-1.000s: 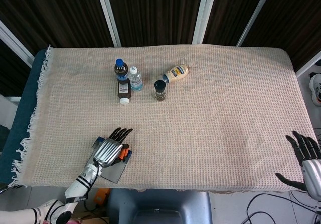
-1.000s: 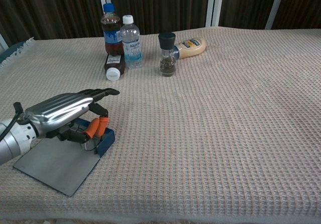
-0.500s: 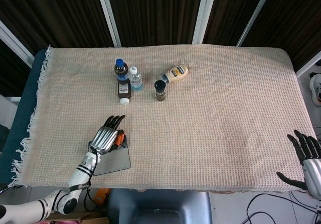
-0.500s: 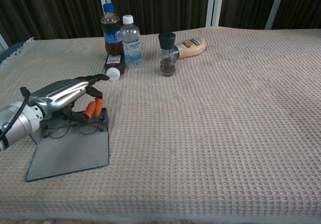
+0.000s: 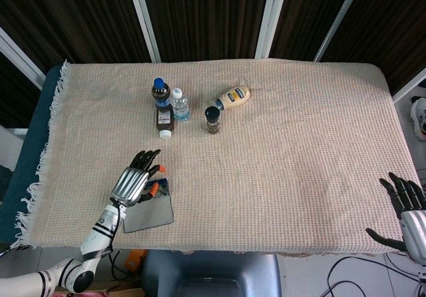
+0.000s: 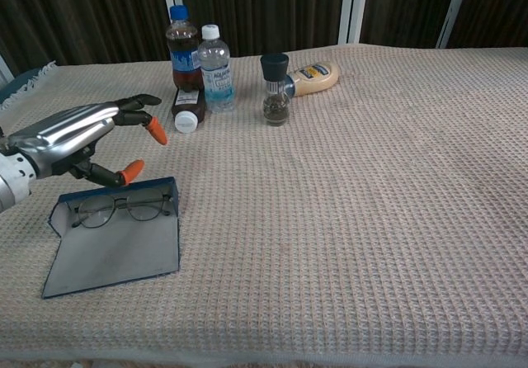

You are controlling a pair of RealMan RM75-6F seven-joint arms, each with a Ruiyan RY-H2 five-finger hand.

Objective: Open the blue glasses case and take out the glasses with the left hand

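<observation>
Blue glasses case (image 6: 115, 244) now lies fully open near the table's front left corner, glasses (image 6: 115, 210) inside. Your left hand (image 6: 70, 137) has lifted clear, fingers spread and empty, so reach in next; your right hand (image 5: 407, 212) idles open.

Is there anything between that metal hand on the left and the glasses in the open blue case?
Nothing: in the chest view the left hand hangs open above the glasses, only air between them.

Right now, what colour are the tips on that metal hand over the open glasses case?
Orange, on the left hand; clearest in the chest view.
</observation>
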